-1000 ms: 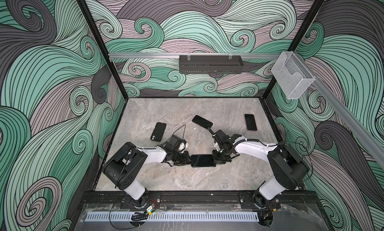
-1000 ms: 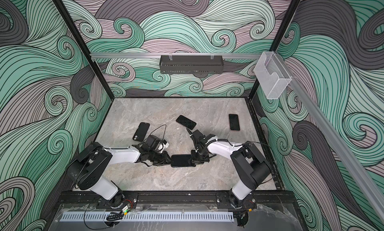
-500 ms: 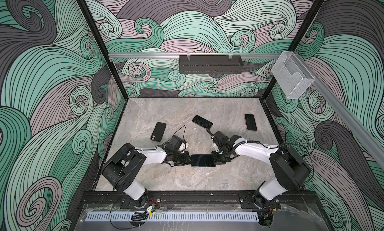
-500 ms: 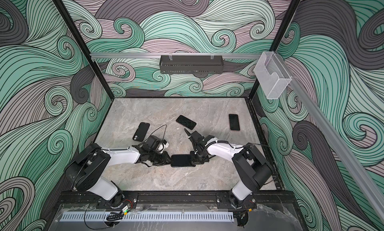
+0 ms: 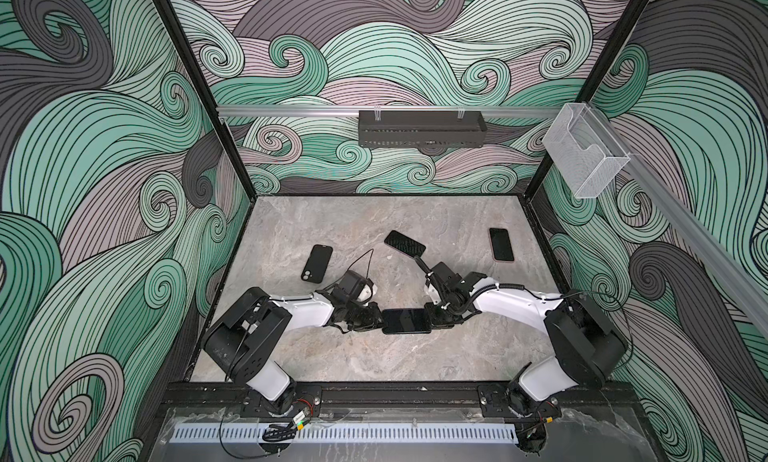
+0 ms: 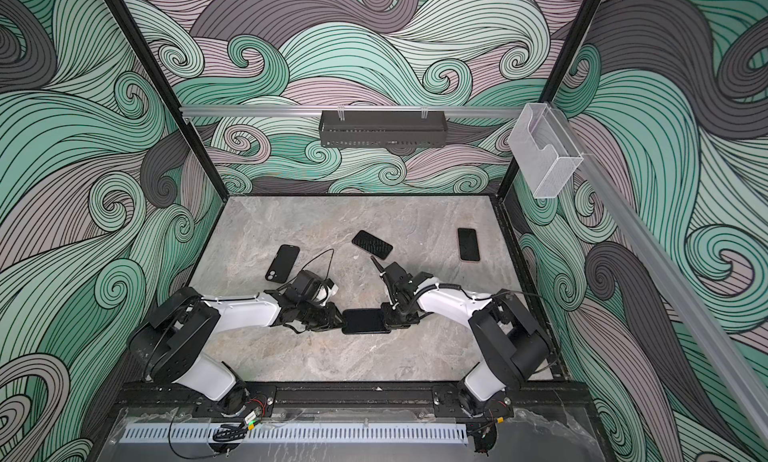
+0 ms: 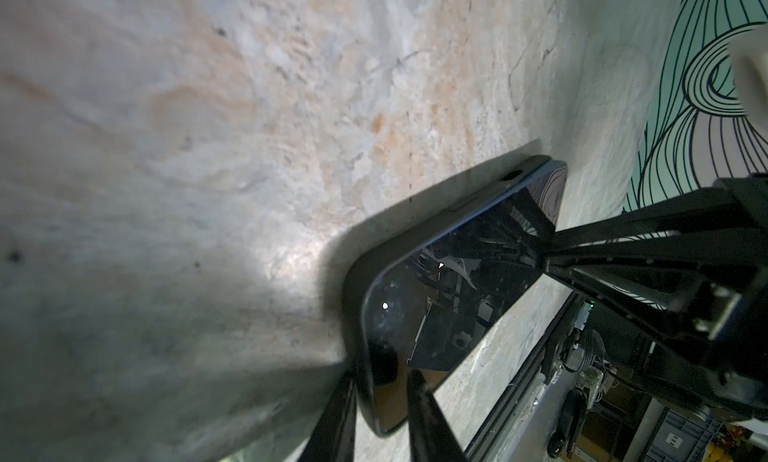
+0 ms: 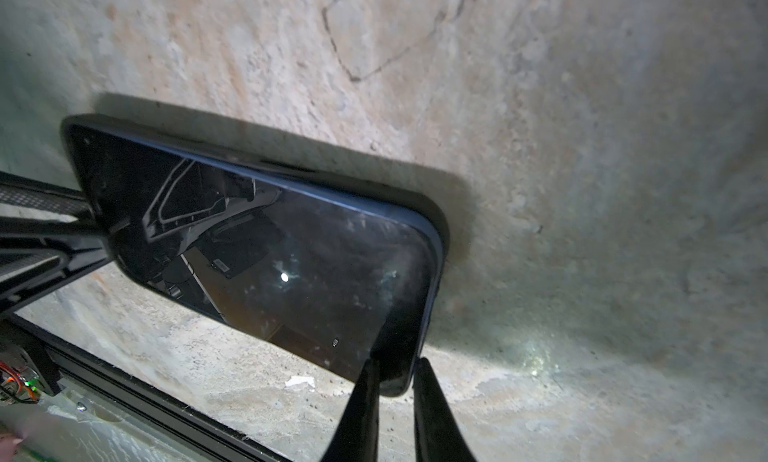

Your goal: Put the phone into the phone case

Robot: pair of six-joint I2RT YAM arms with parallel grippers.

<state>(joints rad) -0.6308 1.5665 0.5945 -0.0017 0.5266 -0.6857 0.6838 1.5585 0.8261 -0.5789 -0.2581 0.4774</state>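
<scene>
A phone (image 5: 406,321) (image 6: 365,321) with a dark glossy screen lies flat on the marble table near the front middle, inside a black phone case (image 7: 351,314) (image 8: 316,179). Its blue edge shows just above the case's rim along one long side. My left gripper (image 5: 376,321) (image 7: 380,377) is shut on the phone's left end, one finger on the screen and one at the case's back. At the other end, my right gripper (image 5: 432,318) (image 8: 395,362) pinches a corner of the phone (image 8: 270,252) the same way.
Behind the grippers lie a black case with a round camera hole (image 5: 316,263), a dark patterned phone (image 5: 404,243) and a phone with a reddish edge (image 5: 501,244). A black tray (image 5: 422,127) hangs on the back wall, a clear box (image 5: 584,157) at the right.
The right wrist has shifted slightly. The phone and the left arm stay where they were, with both grippers at the phone's ends.
</scene>
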